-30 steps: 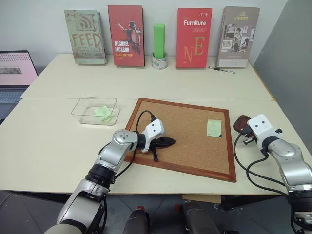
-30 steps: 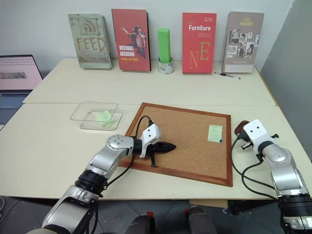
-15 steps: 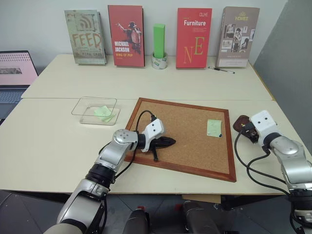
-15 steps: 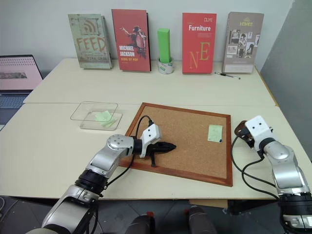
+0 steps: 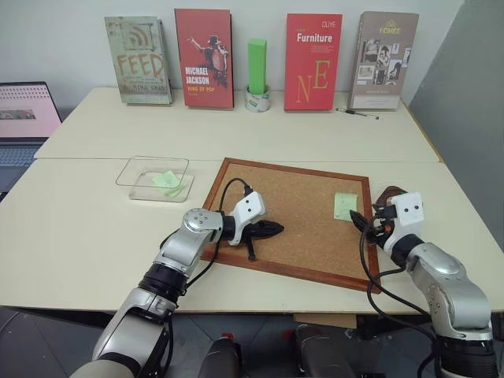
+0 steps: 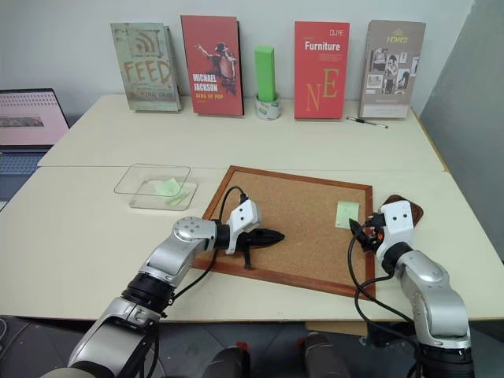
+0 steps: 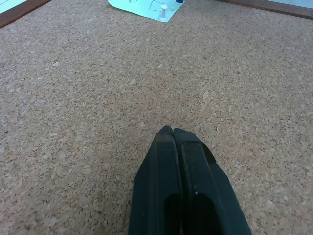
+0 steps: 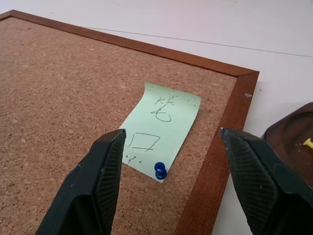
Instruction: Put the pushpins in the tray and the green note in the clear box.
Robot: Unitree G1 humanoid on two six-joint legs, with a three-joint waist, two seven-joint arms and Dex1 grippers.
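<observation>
Green note (image 8: pixel 160 129): pale green slip with handwritten marks, lying flat on the cork board near its right edge.
Blue pushpin (image 8: pixel 160 170): stuck upright through the note's near edge.
Yellow pushpin (image 8: pixel 307 143): lying inside the tray.
Tray (image 6: pixel 411 207): dark reddish-brown dish, on the table just beyond the board's right edge.
Clear box (image 5: pixel 134 169): transparent, low-walled, left of the board; holds a green slip.
</observation>
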